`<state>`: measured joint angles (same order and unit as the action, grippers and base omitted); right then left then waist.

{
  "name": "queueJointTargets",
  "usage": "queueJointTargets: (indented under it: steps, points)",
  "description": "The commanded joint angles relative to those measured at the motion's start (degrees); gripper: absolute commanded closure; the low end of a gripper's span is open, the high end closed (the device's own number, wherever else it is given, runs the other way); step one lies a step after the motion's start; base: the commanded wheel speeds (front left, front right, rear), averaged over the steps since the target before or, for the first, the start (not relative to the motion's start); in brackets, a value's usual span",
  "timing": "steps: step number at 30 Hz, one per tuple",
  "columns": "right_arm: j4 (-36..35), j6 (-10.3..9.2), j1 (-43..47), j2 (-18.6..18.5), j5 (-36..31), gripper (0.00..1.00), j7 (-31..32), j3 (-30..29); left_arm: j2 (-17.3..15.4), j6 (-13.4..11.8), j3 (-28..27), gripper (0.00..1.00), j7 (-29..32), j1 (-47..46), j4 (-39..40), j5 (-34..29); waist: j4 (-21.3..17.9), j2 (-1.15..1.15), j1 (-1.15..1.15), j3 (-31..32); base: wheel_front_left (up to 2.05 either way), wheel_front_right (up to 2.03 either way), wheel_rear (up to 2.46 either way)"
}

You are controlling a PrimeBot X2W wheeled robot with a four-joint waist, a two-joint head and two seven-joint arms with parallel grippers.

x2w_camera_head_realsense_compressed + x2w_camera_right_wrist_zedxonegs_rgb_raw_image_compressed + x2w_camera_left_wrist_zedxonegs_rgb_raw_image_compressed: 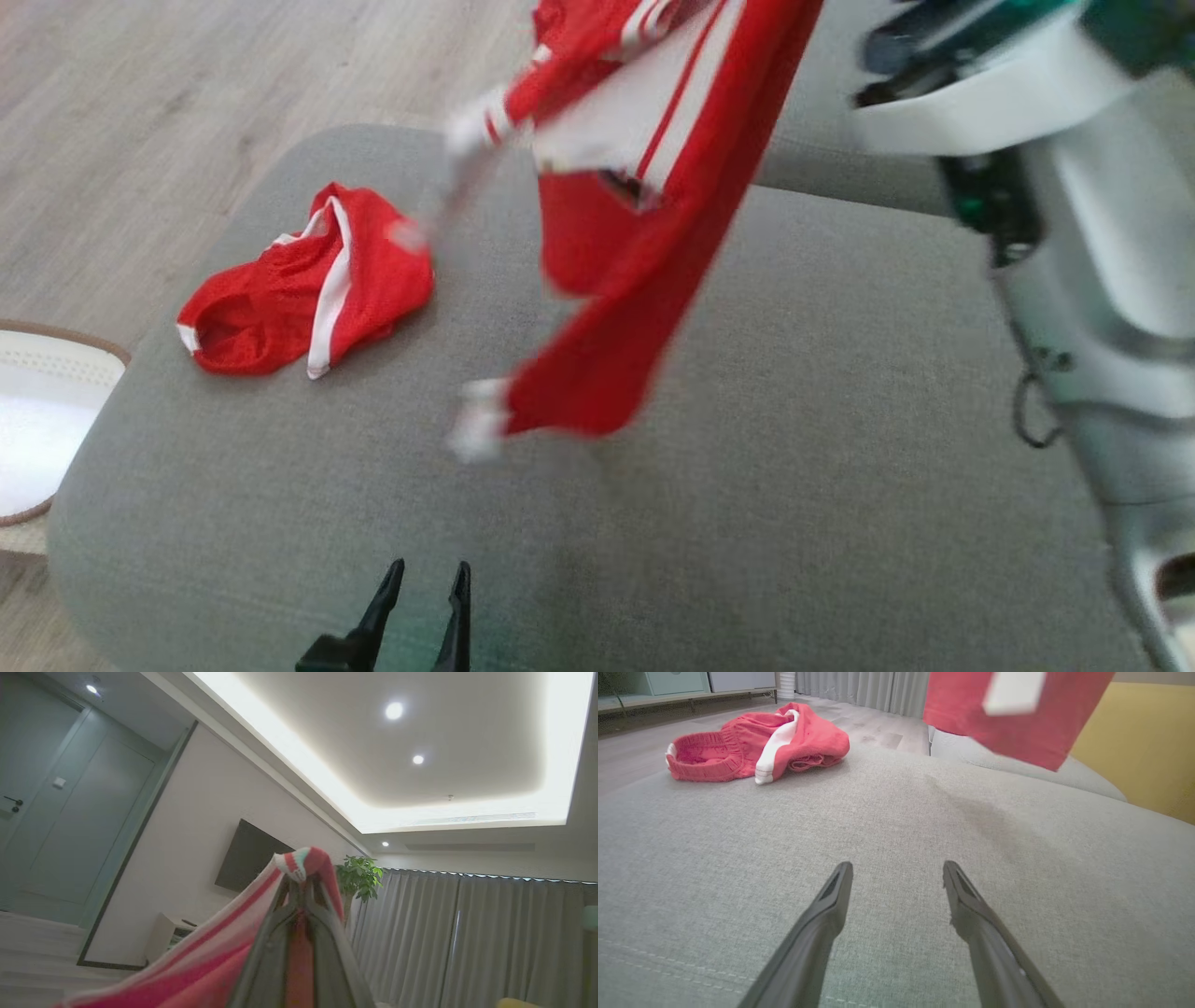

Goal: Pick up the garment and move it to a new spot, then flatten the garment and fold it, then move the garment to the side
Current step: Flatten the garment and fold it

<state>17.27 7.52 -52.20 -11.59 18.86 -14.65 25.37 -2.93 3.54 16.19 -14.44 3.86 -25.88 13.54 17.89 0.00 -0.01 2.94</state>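
In the head view a grey cushion [794,420] is seen as the surface, with a wooden floor [140,112] behind it and the rim of a white basket [65,341] at the left edge. The garment [616,280] – red with white panels and stripes, blurred – is hung in the air above the middle of the cushion, its lower end near the fabric. A second piece, the red shorts [308,289], is crumpled on the cushion to the left. The pale right forearm [1102,280] is raised at the right edge. The left jaws are seen at the bottom edge, well apart from the garment.

In the left wrist view the left jaws are spread wide just above the cushion and nothing is held between them. The garment is seen at the top right, well beyond the tips, and the shorts at the top left. Grey curtains [864,688] and a yellow panel [1143,742] are shown here, which are not given by the head view.

In the right wrist view the right jaws are pointed upward and clamped together on the garment – the cloth is bunched over the tips and is draped down to the left. The room is shown here: a lit ceiling [444,765], a dark screen [247,856] on the wall, a green plant [359,877] and a door [70,826].
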Motion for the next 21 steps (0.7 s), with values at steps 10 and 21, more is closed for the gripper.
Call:
queueJointTargets:
  steps: [10,21]
  points:
    - [11.7,-0.03,20.2,-12.8,2.7,0.76,-0.3,-7.3,0.1,0.3,-1.8,0.00,-0.6,-2.8,1.6,-0.7,-4.8,0.00,0.01,-4.5,0.00,0.00,0.00]
    - [19.8,-0.03,30.0,-5.9,-7.4,0.00,-0.3,-22.6,0.1,0.4,-1.7,0.00,-0.6,-5.3,1.8,-0.9,-6.6,0.00,0.01,-7.1,0.00,0.00,0.00]
